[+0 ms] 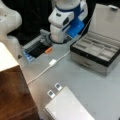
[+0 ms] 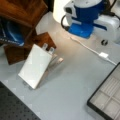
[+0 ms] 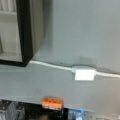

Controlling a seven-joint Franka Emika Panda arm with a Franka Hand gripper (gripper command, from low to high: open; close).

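Wood comes first at a front view's left, a dark brown wooden block [image 1: 15, 95] at the grey table [image 1: 100, 95] edge; beside it stands a white spiral notepad [image 1: 67, 107] with two small clips, propped at a slant and out of reach; a white cable with a small rectangular adapter [image 1: 52, 62] trails across the middle, slack; the gripper [image 1: 42, 41] hangs well above the table, whether open or closed cannot be told; a grey compartment case [image 1: 96, 50] stands lid-up at right.
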